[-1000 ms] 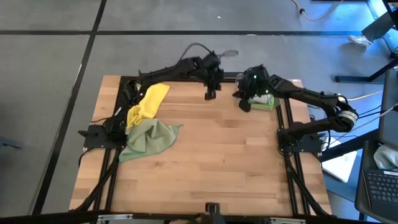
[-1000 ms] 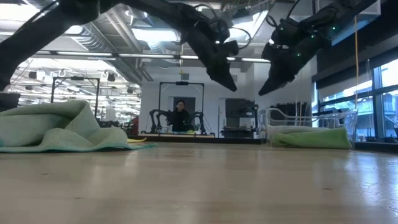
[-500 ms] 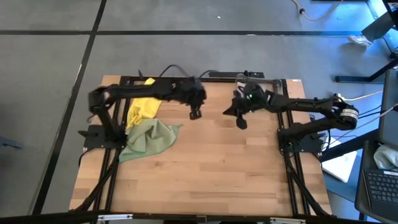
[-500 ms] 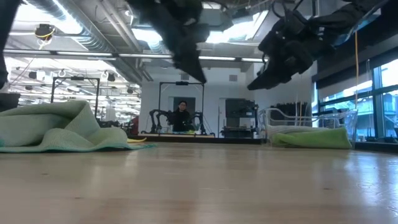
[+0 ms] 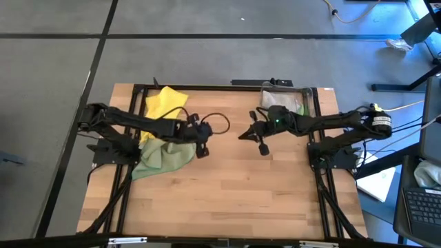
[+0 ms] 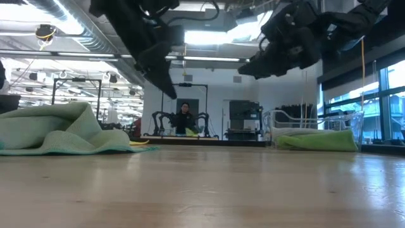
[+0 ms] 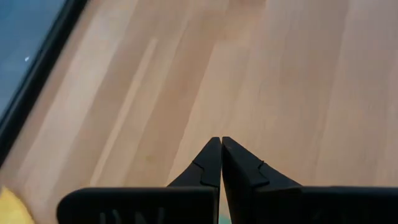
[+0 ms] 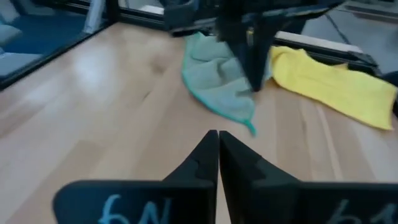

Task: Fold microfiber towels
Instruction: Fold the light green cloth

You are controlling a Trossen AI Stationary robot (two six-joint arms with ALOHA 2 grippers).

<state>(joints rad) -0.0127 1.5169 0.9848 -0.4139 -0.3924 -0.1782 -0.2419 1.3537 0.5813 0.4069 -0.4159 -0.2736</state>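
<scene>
A bright yellow towel [image 5: 164,103] lies crumpled at the far left, partly on a crumpled pale olive-green towel [image 5: 162,155] nearer me. Both show in the right wrist view, yellow [image 8: 336,84] and olive [image 8: 217,81]. A bright green towel [image 6: 316,140] lies folded in the clear bin [image 5: 282,96] at the far right. The grey-beige towel lies in the bin too. My left gripper [image 5: 202,149] is shut and empty, in the air just right of the olive towel. My right gripper [image 5: 242,136] is shut and empty, in the air over the table's middle, pointing left.
The black frame rails [image 5: 207,87] run along the table's far, left and right edges. Bare wood [image 5: 227,193] lies between the towels and the near edge. A person [image 6: 184,117] and another robot stand in the room behind the table.
My left gripper has swung from the far middle of the table toward the left and near, to beside the olive towel. My right gripper has gone from over the bin toward the near edge and the left, to the table's middle. The towels have not moved.
</scene>
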